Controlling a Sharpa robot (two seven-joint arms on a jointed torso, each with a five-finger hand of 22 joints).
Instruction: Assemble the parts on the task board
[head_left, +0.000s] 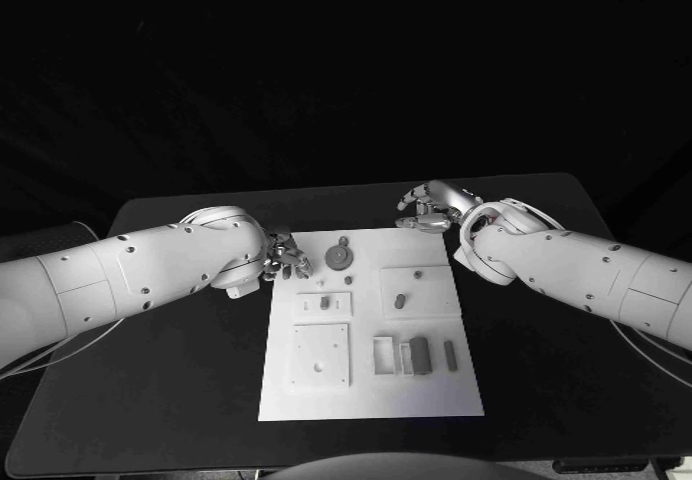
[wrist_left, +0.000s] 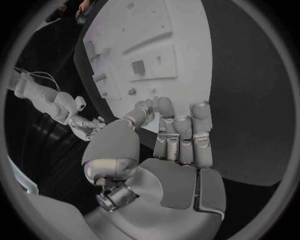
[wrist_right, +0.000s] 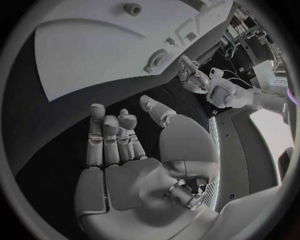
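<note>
The white task board (head_left: 369, 396) lies in the middle of the black table. A round grey part (head_left: 339, 255) sits near its far edge, and small grey parts (head_left: 397, 298) stand in its raised plates. Two longer grey pieces (head_left: 420, 352) lie by a frame at the near right. My left hand (head_left: 284, 256) hovers at the board's far left corner, fingers closed on a small part. My right hand (head_left: 430, 208) is just beyond the far right corner, holding nothing. The left wrist view shows the left hand (wrist_left: 181, 147) over the board (wrist_left: 147, 30); the right wrist view shows the right hand (wrist_right: 122, 150) beside the board (wrist_right: 87, 50).
A square plate (head_left: 320, 354) with a hole takes up the board's near left. Black table (head_left: 173, 400) stretches on both sides of the board and in front of it. Both white forearms reach in low over the table's left and right sides.
</note>
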